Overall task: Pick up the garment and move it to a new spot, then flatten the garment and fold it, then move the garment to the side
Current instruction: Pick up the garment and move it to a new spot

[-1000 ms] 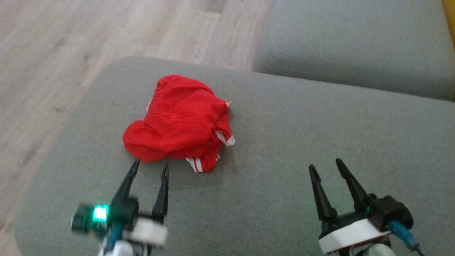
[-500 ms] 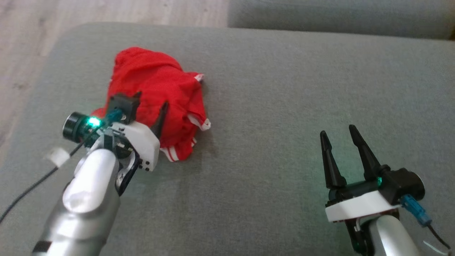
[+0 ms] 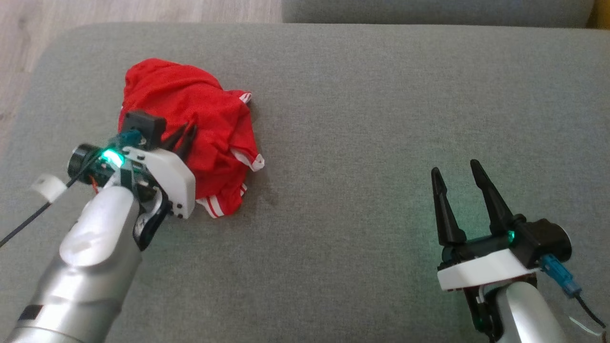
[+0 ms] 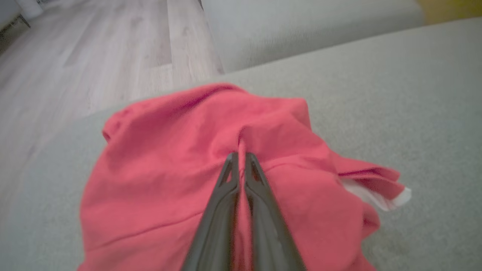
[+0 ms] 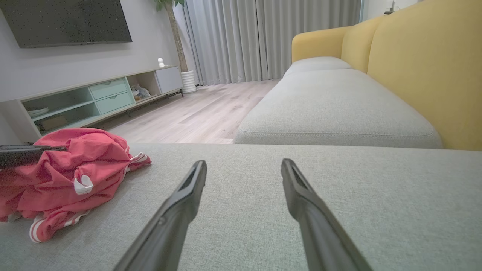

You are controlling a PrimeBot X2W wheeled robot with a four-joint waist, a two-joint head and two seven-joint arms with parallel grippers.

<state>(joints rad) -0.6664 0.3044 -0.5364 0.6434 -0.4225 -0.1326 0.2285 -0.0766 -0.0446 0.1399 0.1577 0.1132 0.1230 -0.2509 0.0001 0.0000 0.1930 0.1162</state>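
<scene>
Progress stands at the first step, the pick-up. The garment [image 3: 176, 95], a red piece with white-striped hems, lies as a crumpled heap on the left part of the grey seat cushion [image 3: 381, 119], near its left edge, and is not yet lifted. The left gripper [image 3: 188, 129] is over the heap with its two fingers pressed together on a ridge of red fabric. The left wrist view shows the cloth puckered between the tips, so the grasp appears to be made. The right gripper [image 3: 460, 174] sits at the near right of the cushion, well apart from the garment, with its fingers spread and holding nothing.

Steps judged to remain:
- lift the garment and carry it to a new spot;
- flatten it;
- fold it;
- move it to the side.

None of these is begun.

Changes against the earlier frames: one second ago the left gripper is at the near side of the heap, fingers spread, tips just short of the cloth. Half a second ago the fingers stand spread over the heap. Now they are together on the fabric. The heap keeps its place on the cushion and roughly its shape; its shift in the head view comes from camera motion. The right gripper remains spread throughout.
</scene>
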